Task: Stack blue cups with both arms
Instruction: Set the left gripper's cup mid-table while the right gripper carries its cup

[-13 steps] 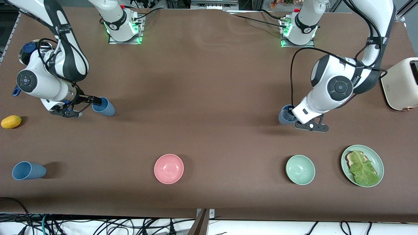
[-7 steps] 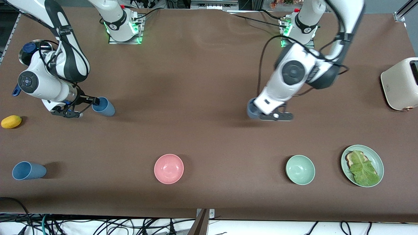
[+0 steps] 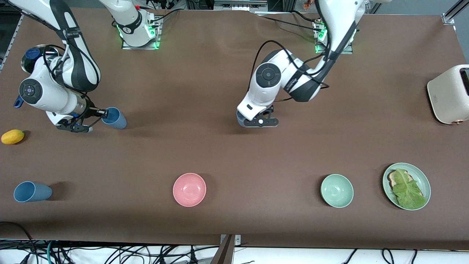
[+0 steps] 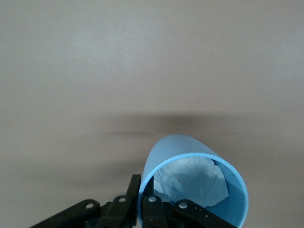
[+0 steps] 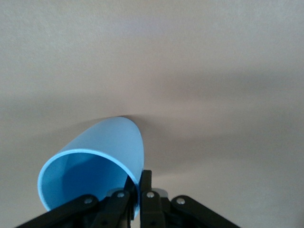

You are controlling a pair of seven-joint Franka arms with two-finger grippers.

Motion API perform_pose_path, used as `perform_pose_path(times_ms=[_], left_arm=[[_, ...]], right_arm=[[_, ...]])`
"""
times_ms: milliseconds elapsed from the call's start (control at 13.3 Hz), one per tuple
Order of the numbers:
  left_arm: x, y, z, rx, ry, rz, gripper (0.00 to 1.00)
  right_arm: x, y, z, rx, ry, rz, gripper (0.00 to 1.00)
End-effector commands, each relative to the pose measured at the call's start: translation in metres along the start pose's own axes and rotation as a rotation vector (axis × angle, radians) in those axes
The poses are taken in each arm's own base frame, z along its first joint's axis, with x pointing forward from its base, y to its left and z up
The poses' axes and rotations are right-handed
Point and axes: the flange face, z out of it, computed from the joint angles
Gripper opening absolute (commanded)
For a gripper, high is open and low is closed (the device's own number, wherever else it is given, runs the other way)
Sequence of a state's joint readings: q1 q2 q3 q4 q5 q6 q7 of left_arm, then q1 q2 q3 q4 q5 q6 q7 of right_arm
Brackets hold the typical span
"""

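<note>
My right gripper (image 3: pixel 103 113) is shut on the rim of a blue cup (image 3: pixel 115 118) near the right arm's end of the table. In the right wrist view, one finger of the right gripper (image 5: pixel 138 185) is inside this blue cup (image 5: pixel 92 161) and one outside. My left gripper (image 4: pixel 142 190) is shut on the rim of a greyer blue cup (image 4: pixel 194 187) with a white patch inside. It holds that cup (image 3: pixel 240 118) over the middle of the table, mostly hidden under the hand. Another blue cup (image 3: pixel 31 191) stands upright, nearer the front camera.
A pink bowl (image 3: pixel 189 189), a green bowl (image 3: pixel 337 190) and a green plate (image 3: pixel 423 175) with toast and lettuce sit near the front camera. A cream toaster (image 3: pixel 449 93) stands at the left arm's end. A yellow fruit (image 3: pixel 13 136) and a pot (image 3: pixel 31 58) lie by the right arm.
The left arm has carried its cup from near the toaster side toward the middle of the table. The right gripper has shut on its cup's rim and shifted it slightly.
</note>
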State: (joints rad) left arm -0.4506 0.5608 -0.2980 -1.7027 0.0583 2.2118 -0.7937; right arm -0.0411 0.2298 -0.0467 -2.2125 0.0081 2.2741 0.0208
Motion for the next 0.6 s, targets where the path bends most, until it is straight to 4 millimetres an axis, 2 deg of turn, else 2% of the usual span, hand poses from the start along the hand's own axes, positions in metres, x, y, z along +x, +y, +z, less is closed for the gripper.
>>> perform_pose_path(times_ms=[0,75,150,225,375,526], left_arm=[[0.006,0.008,0.014,-0.011,-0.007,-0.007,0.00],[0.006,0.009,0.016,-0.011,-0.010,-0.006,0.00],[0.007,0.007,0.009,-0.013,-0.008,-0.010,0.31],[0.008,0.005,0.006,-0.011,-0.008,-0.009,0.97],[0.007,0.003,-0.019,-0.010,0.007,-0.008,1.00],[0.006,-0.010,-0.067,0.030,0.003,-0.006,1.00]], right_arm=[[0.016,-0.017,-0.026,-0.010,0.004,-0.037,0.00],[0.021,-0.038,-0.040,-0.011,-0.012,-0.050,0.00],[0.026,-0.063,-0.055,-0.016,-0.029,-0.054,0.00],[0.030,-0.083,-0.069,-0.025,-0.040,-0.036,0.00],[0.033,-0.139,-0.090,-0.042,-0.033,-0.023,0.00],[0.028,-0.193,-0.103,-0.046,-0.009,0.009,0.00]])
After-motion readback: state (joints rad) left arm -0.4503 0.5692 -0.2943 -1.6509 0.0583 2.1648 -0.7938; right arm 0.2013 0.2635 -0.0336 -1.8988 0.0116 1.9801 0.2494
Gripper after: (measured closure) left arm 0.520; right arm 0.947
